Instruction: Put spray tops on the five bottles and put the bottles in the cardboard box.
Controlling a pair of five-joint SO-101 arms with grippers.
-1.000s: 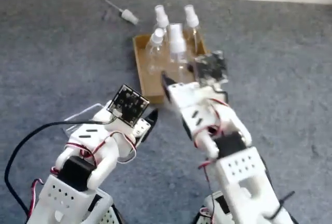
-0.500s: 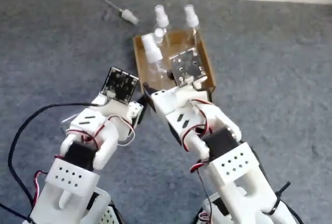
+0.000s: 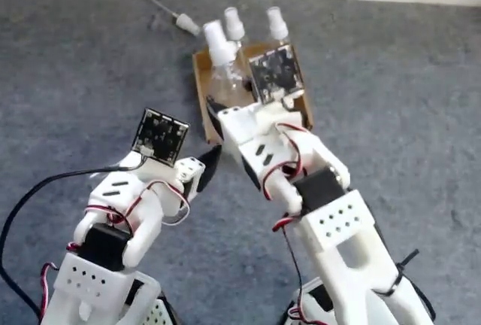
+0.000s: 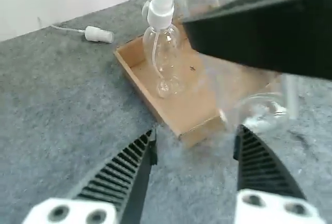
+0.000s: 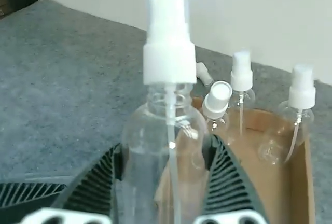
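Clear plastic bottle (image 5: 166,146), round-bodied, with its white spray top on, upright over the shallow cardboard box (image 3: 201,99). Right gripper (image 5: 162,182) pinches its body between ribbed black fingers. Left gripper (image 4: 196,133) is spread near the box corner (grey, felt-like desk (image 3: 90,62)).

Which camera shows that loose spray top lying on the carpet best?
The left wrist view: the loose spray top lies whole, tube included. The high view shows it smaller, far off; the right wrist view, only a bit.
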